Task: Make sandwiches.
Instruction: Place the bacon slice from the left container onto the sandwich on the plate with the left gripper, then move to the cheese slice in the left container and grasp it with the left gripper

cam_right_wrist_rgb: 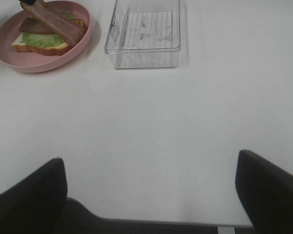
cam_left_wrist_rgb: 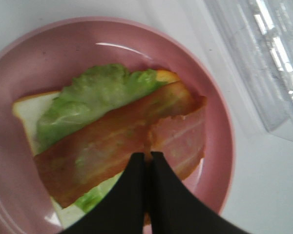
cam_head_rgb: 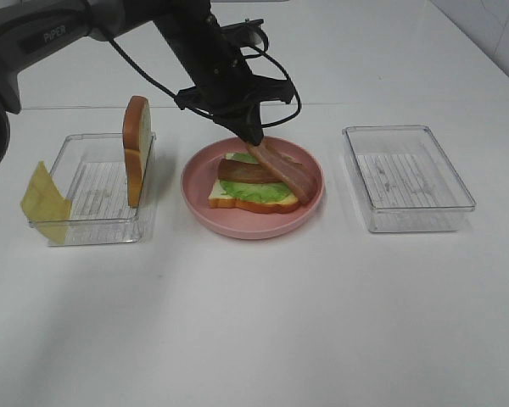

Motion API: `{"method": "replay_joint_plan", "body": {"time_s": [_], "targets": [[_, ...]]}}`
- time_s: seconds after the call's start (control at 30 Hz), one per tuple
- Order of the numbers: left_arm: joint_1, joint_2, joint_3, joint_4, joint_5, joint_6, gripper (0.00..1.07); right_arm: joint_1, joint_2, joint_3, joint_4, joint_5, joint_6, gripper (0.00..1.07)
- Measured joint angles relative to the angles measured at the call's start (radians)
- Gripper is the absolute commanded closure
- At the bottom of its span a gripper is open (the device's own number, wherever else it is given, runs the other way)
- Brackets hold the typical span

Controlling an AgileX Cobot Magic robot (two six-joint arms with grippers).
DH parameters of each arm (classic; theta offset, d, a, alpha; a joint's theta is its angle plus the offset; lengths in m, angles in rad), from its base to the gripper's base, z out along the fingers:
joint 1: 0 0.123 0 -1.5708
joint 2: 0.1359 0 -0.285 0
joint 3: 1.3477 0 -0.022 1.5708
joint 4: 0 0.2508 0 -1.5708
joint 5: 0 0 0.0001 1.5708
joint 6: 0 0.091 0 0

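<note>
Assembly is running about half done: on the pink plate (cam_head_rgb: 191, 191) one bread slice (cam_head_rgb: 219, 197) is carrying the lettuce leaf (cam_head_rgb: 259, 193) and a bacon strip (cam_head_rgb: 242, 171), while the left gripper (cam_head_rgb: 254, 137) is pinching the second bacon strip (cam_head_rgb: 287, 172), slanted across that stack. The other bread slice (cam_head_rgb: 136, 153) is standing on edge in the left tray (cam_head_rgb: 89, 231), the cheese square (cam_head_rgb: 42, 199) leaning at its outer end; both are awaiting placement. The right tray (cam_head_rgb: 407, 178) is showing nothing inside, and the right gripper (cam_right_wrist_rgb: 150, 158) is hanging spread, unladen, over the table (cam_right_wrist_rgb: 151, 97).
</note>
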Motion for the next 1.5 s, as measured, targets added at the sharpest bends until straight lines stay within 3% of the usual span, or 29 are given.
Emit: {"method": "replay_joint_plan", "body": {"time_s": [0.13, 0.2, 0.37, 0.83, 1.03, 1.07, 1.1, 1.13, 1.17, 1.2, 1.27, 1.3, 1.33, 1.5], "targets": [[0.000, 0.000, 0.000, 0.056, 0.007, -0.018, 1.07, 0.000, 0.000, 0.000, 0.000, 0.000, 0.000, 0.18], [0.000, 0.000, 0.000, 0.128, 0.033, -0.033, 1.07, 0.000, 0.000, 0.000, 0.000, 0.000, 0.000, 0.18], [0.000, 0.000, 0.000, 0.172, 0.035, -0.036, 1.07, 0.000, 0.000, 0.000, 0.000, 0.000, 0.000, 0.18], [0.000, 0.000, 0.000, 0.177, 0.029, -0.051, 1.04, 0.000, 0.000, 0.000, 0.000, 0.000, 0.000, 0.18], [0.000, 0.000, 0.000, 0.166, 0.026, -0.052, 0.94, 0.000, 0.000, 0.000, 0.000, 0.000, 0.000, 0.18], [0.000, 0.000, 0.000, 0.166, 0.025, -0.059, 0.83, 0.000, 0.000, 0.000, 0.000, 0.000, 0.000, 0.18], [0.000, 0.000, 0.000, 0.166, 0.025, -0.068, 0.63, 0.000, 0.000, 0.000, 0.000, 0.000, 0.000, 0.18], [0.000, 0.000, 0.000, 0.166, 0.025, -0.068, 0.63, 0.000, 0.000, 0.000, 0.000, 0.000, 0.000, 0.18], [0.000, 0.000, -0.005, 0.167, 0.025, -0.079, 0.41, 0.000, 0.000, 0.000, 0.000, 0.000, 0.000, 0.18], [0.000, 0.000, -0.005, 0.167, 0.025, -0.079, 0.41, 0.000, 0.000, 0.000, 0.000, 0.000, 0.000, 0.18], [0.000, 0.002, -0.031, 0.167, 0.027, -0.085, 0.19, 0.000, 0.000, 0.000, 0.000, 0.000, 0.000, 0.18], [0.000, 0.002, -0.031, 0.167, 0.027, -0.085, 0.19, 0.000, 0.000, 0.000, 0.000, 0.000, 0.000, 0.18], [0.000, 0.004, -0.062, 0.171, 0.034, -0.085, 0.12, 0.000, 0.000, 0.000, 0.000, 0.000, 0.000, 0.18], [0.000, 0.004, -0.175, 0.190, 0.038, -0.099, 0.11, 0.000, 0.000, 0.000, 0.000, 0.000, 0.000, 0.18]]}}
